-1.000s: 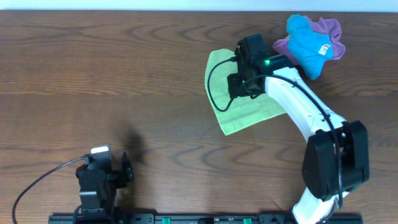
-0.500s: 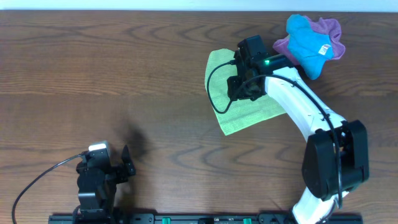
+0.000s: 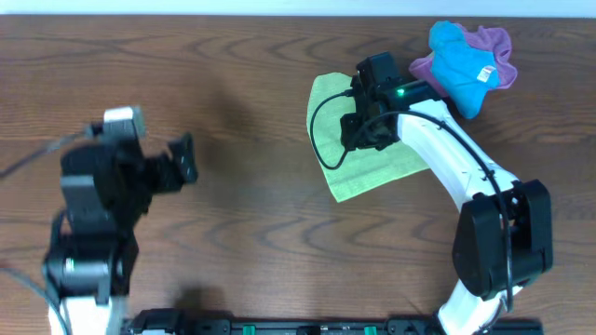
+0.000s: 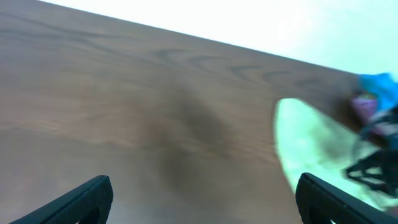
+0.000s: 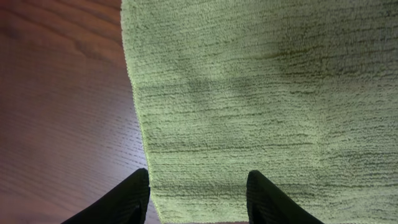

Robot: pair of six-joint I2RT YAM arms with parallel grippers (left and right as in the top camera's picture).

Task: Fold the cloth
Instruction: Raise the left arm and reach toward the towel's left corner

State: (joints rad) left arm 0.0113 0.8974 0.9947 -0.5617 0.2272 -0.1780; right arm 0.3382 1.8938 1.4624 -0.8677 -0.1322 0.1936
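Note:
The lime yellow-green cloth (image 3: pixel 365 169) lies flat on the wooden table at right of centre. My right gripper (image 3: pixel 359 130) hovers low over it, open and empty. In the right wrist view the cloth (image 5: pixel 249 93) fills most of the frame, and the right gripper (image 5: pixel 196 194) has its left finger over bare wood and its right finger over the cloth, straddling the cloth's left edge. My left gripper (image 3: pixel 183 160) is raised over the left half of the table, open and empty, far from the cloth. The blurred left wrist view shows the left gripper (image 4: pixel 205 200) wide open and the cloth (image 4: pixel 311 149) at the right.
A bright blue cloth (image 3: pixel 458 65) with a white tag lies bunched on a purple cloth (image 3: pixel 495 43) at the far right, just beyond the lime cloth. The right arm's black cable loops over the lime cloth. The table's far edge runs along the top.
My left arm has lifted from its low spot at the front left and swung up and out over the left half of the table. The right arm and cloth have stayed still.

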